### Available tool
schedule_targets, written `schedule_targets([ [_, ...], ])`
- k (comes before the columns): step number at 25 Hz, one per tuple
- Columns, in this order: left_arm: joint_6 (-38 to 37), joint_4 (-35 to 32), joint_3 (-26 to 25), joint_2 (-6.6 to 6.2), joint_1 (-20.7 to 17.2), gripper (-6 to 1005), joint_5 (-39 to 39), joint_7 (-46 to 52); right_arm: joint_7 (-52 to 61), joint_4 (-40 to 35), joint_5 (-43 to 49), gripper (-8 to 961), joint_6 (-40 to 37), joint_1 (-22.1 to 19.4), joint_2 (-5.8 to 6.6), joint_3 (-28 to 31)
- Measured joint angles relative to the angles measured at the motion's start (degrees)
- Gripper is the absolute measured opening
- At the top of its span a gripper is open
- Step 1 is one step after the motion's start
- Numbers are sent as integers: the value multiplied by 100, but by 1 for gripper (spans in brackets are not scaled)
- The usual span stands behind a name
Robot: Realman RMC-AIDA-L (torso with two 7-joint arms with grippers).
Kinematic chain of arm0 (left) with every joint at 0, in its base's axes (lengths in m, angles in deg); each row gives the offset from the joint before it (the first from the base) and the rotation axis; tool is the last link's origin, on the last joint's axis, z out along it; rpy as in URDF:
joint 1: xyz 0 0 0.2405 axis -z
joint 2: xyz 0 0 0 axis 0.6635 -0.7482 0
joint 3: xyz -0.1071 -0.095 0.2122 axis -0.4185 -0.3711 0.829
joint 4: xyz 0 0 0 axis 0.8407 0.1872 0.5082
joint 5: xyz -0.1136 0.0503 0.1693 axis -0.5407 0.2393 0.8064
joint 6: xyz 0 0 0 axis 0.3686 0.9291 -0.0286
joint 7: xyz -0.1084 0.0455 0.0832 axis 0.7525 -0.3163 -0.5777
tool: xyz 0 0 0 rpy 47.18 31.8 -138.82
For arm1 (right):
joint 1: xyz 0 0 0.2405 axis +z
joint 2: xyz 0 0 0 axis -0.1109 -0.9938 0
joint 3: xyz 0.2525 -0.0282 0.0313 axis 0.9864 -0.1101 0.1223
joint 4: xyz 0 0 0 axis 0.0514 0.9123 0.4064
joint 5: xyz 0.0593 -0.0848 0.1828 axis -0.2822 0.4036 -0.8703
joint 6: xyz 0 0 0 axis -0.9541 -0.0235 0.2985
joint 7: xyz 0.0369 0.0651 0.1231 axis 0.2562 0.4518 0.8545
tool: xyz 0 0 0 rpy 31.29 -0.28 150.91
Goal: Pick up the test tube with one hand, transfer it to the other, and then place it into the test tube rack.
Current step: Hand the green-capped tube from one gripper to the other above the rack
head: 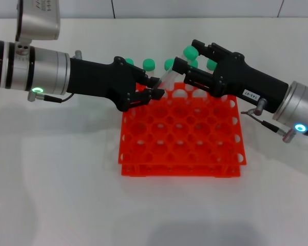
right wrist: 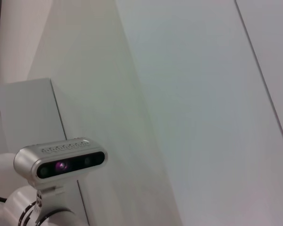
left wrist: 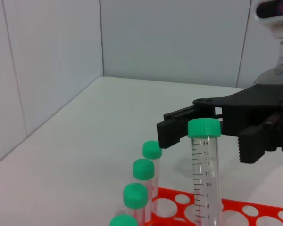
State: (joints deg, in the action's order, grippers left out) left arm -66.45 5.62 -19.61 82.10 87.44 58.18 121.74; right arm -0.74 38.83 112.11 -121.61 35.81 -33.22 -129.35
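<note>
My left gripper [head: 155, 88], unlabelled, with a green light on its wrist, is shut on the lower end of the test tube [head: 169, 77]. It holds the tube tilted above the back edge of the orange-red test tube rack [head: 179, 133]. The tube's green cap [head: 190, 52] points toward my right gripper [head: 187, 56], the labelled one. That gripper is open, with one finger on each side of the cap end. In the left wrist view the tube [left wrist: 203, 174] stands in front of the right gripper's fingers [left wrist: 172, 132], close to one finger and clear of the other.
Several other green-capped tubes [head: 150, 64] stand in the rack's back row, just behind both grippers; they also show in the left wrist view [left wrist: 143, 168]. White table lies all round the rack. The right wrist view shows only a wall and my left arm with its wrist camera [right wrist: 61, 162].
</note>
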Motion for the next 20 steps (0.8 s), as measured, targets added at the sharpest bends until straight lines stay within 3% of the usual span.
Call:
schedule_targets([
  [8, 65, 40, 0, 0, 0, 267, 27, -7, -2, -37, -31, 745, -36, 0, 0, -6],
  [20, 64, 44, 9, 3, 0, 273, 39, -13, -8, -58, -110, 732, -18, 6, 0, -27],
])
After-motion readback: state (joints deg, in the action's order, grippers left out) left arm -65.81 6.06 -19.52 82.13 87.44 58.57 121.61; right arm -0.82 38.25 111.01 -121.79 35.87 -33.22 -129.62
